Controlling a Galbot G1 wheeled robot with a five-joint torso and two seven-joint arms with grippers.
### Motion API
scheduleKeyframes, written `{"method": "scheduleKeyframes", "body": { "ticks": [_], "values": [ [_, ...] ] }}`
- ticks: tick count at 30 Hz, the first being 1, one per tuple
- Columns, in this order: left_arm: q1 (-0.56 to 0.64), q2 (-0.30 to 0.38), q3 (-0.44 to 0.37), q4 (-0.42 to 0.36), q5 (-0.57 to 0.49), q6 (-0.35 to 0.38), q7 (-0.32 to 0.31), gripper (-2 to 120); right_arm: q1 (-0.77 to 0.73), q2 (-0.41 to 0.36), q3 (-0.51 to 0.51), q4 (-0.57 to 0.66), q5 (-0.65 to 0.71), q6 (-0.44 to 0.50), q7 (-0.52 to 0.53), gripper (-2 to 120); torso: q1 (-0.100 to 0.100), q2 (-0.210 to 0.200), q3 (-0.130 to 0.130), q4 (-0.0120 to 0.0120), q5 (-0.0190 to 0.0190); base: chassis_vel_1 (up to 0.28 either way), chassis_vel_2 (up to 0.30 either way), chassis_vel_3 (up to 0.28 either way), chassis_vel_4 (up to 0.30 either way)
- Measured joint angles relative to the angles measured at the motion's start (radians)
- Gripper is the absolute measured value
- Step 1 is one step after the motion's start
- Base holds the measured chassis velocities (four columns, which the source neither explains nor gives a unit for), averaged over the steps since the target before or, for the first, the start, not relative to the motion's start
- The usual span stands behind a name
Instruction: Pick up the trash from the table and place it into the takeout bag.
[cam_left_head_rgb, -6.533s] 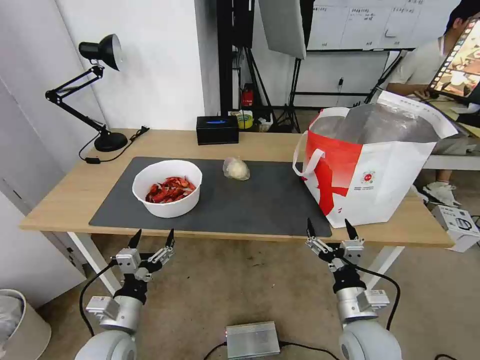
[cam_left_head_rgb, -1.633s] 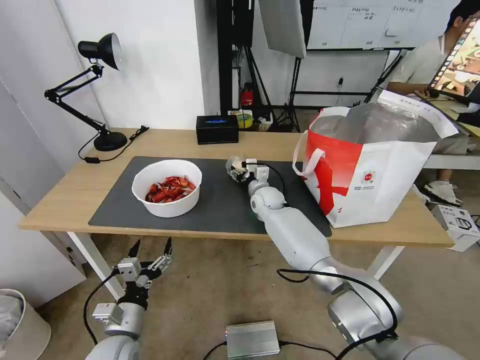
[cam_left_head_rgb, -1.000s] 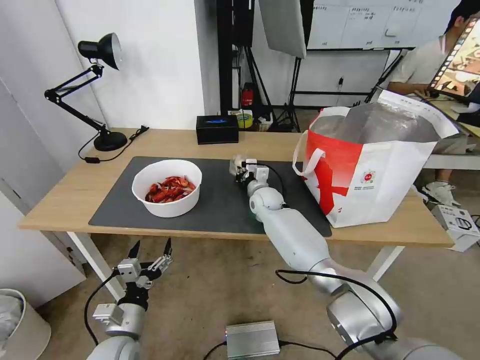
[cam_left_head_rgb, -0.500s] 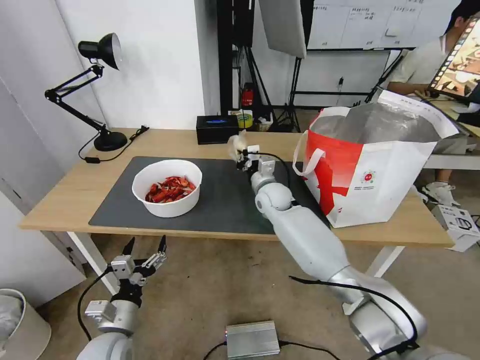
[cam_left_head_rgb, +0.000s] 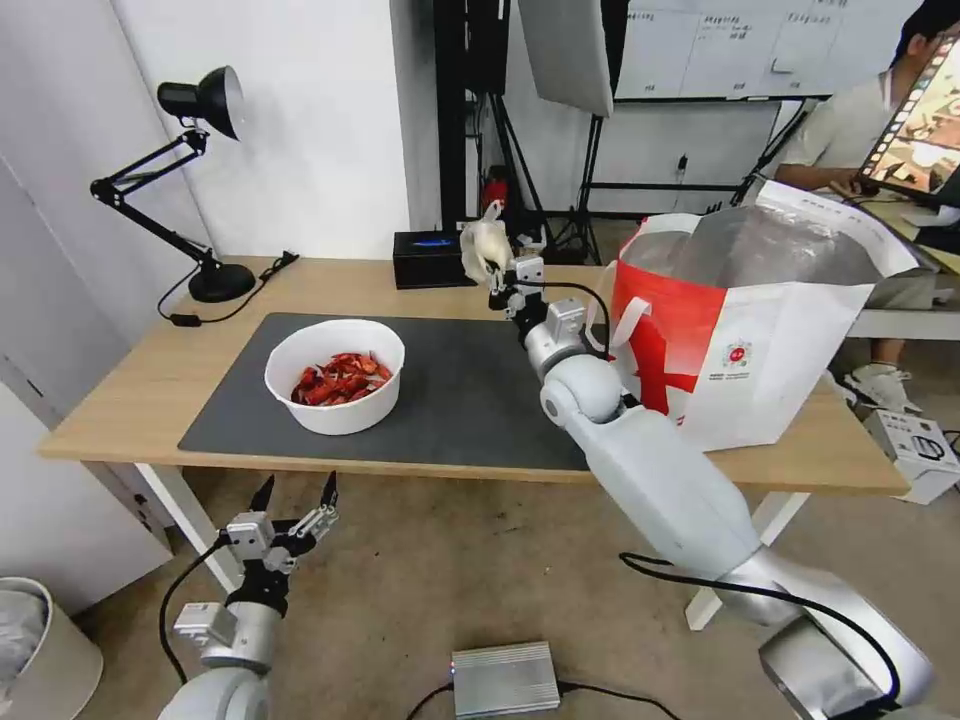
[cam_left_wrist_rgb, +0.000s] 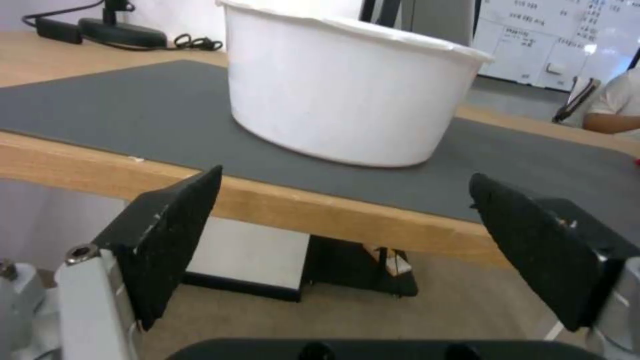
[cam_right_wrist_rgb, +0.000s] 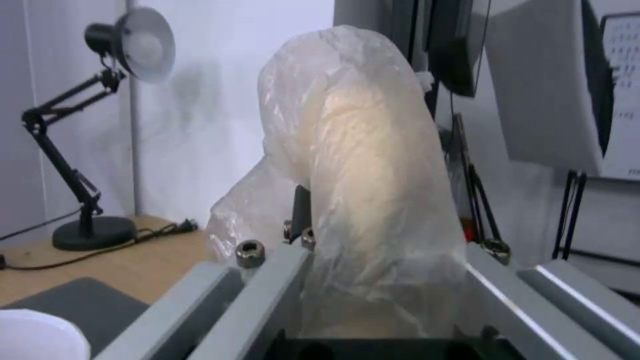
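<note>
My right gripper (cam_left_head_rgb: 500, 272) is shut on a small clear bag with a pale lump (cam_left_head_rgb: 485, 247), held in the air above the table's far edge, left of the takeout bag (cam_left_head_rgb: 745, 330). The bag with the lump (cam_right_wrist_rgb: 360, 200) hides the fingertips in the right wrist view. That red-and-white tote stands open on the table's right end, its foil lining showing. A white bowl of red crayfish shells (cam_left_head_rgb: 335, 375) sits on the dark mat (cam_left_head_rgb: 450, 400) at the left. My left gripper (cam_left_head_rgb: 293, 497) hangs open below the table's front edge, facing the bowl (cam_left_wrist_rgb: 347, 90).
A black tissue box (cam_left_head_rgb: 433, 259) stands at the table's (cam_left_head_rgb: 130, 390) far edge, just beside the lifted bag. A black desk lamp (cam_left_head_rgb: 185, 180) occupies the back left corner with its cord. A person sits behind the tote at the right.
My right gripper closed on the small bag on the mat and has lifted it up and toward the far edge. The left arm has stayed low with little movement.
</note>
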Motion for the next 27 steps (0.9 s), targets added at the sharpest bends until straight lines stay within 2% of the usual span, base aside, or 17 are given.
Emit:
{"method": "scheduleKeyframes", "body": {
  "ticks": [8,15,27],
  "values": [
    [0.006,0.006,-0.006,0.002,0.002,0.0,-0.001,100,-0.125,-0.097,0.087,0.152,-0.028,0.041,-0.025,6,0.0,0.0,0.0,-0.0001,0.0001,0.0,0.0,0.0,0.0],
    [0.001,0.006,0.008,0.013,0.018,0.0,-0.001,100,-0.317,-0.174,0.218,0.286,-0.123,0.148,-0.104,6,0.0,0.0,0.0,-0.0001,0.0001,0.0,0.0,0.0,0.0],
    [0.01,0.002,0.02,0.018,0.038,-0.003,-0.001,100,-0.508,-0.199,0.428,0.421,-0.235,0.281,-0.164,6,0.0,0.0,0.0,-0.0001,0.0,0.0,0.0,0.0,0.0]
  ]
}}
